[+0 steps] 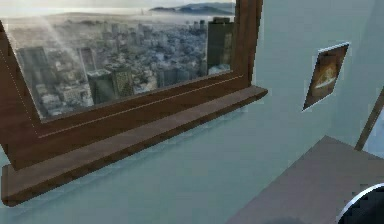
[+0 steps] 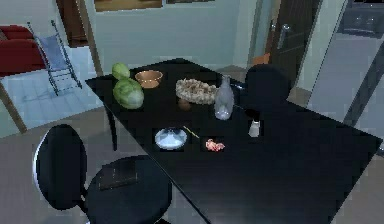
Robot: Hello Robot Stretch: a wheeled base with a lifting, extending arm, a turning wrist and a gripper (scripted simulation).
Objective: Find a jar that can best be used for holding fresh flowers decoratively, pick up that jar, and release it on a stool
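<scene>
A clear glass jar with a narrow neck [image 2: 225,98] stands upright near the middle of a long black table [image 2: 300,160] in the arm side view. A basket of pale things [image 2: 196,90] sits just left of it, and a small white shaker [image 2: 254,127] stands to its lower right. Two round black seats flank the table, one at the near left [image 2: 100,175] and one behind the jar [image 2: 268,85].
Also on the table are two green round fruits [image 2: 127,93], a brown bowl [image 2: 149,77], a glass dish [image 2: 171,138] and a small pink thing [image 2: 213,146]. A red sofa [image 2: 20,50] and a door [image 2: 290,35] lie beyond. The forward view faces a wood-framed window [image 1: 130,120] and a wall picture [image 1: 325,75].
</scene>
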